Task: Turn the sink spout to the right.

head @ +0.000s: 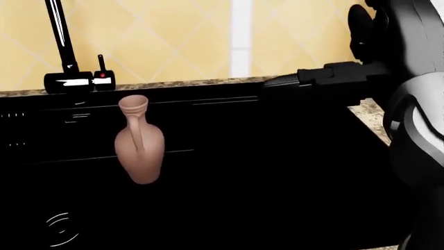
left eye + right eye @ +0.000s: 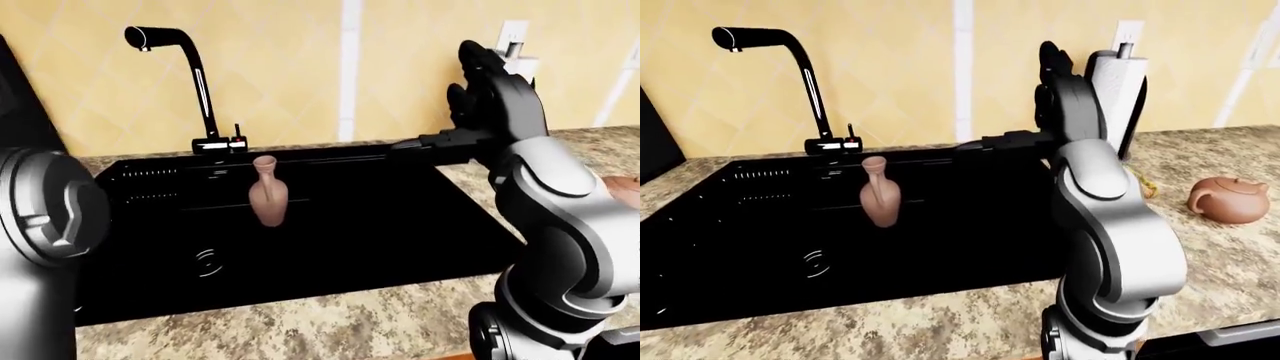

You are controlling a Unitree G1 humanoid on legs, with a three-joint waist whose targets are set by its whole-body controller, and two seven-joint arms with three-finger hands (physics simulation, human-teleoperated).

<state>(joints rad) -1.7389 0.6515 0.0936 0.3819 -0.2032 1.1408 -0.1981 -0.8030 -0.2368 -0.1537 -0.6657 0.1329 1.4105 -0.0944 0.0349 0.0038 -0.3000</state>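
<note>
one black sink fills most of what i see, set into a speckled granite tabletop. the sink spout stands at the basin's upper left rim in the eye views, its nozzle pointing to the view's left. a tan vase sits in the basin, just below the spout's base. my right hand is raised near the wall at the upper right of the left-eye view, well apart from the spout, holding nothing; i cannot tell how far its dark fingers are spread. my left arm shows only as a joint at the left edge, hand out of view. a paper towel roll and a brown teapot stand to the right.
</note>
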